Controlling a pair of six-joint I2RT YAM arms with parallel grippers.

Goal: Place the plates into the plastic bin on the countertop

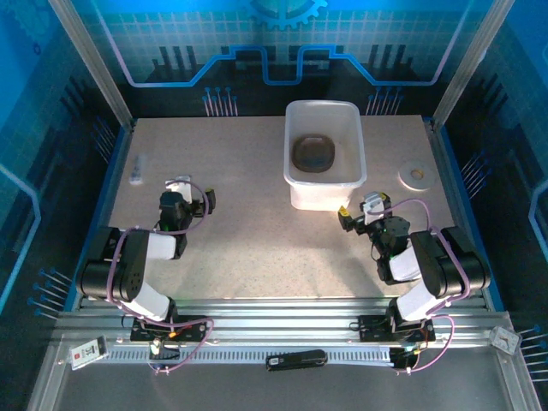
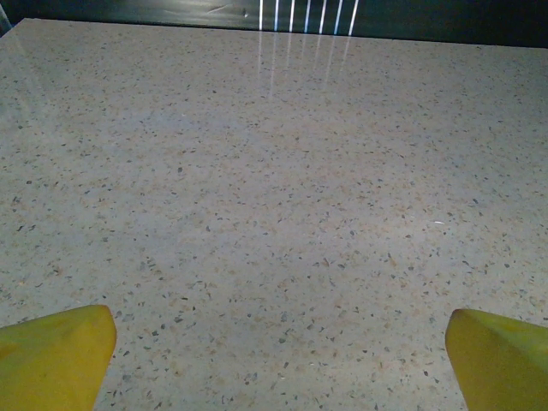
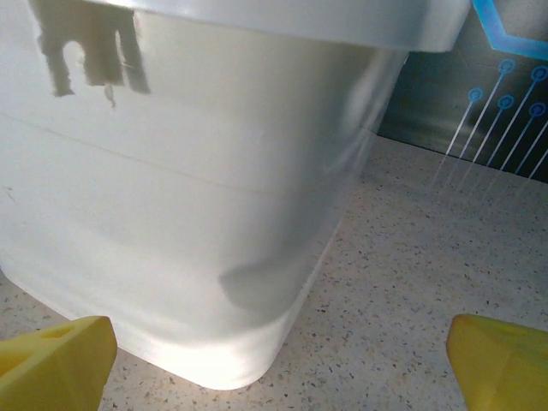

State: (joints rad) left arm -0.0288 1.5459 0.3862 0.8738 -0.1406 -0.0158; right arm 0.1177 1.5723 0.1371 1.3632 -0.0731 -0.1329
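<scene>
- You see the brown plates lying inside the plastic bin, far-centre on the desk.
- Both jaws stand apart, empty.
- Your right jaws sit just beside its near-right corner; left jaws are well apart.

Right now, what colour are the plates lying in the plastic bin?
The plates are dark smoky brown, clearest in the top external view.

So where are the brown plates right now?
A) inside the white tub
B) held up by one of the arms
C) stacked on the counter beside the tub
A: seen from above, the brown plates lie on the bottom of the white tub.
</scene>
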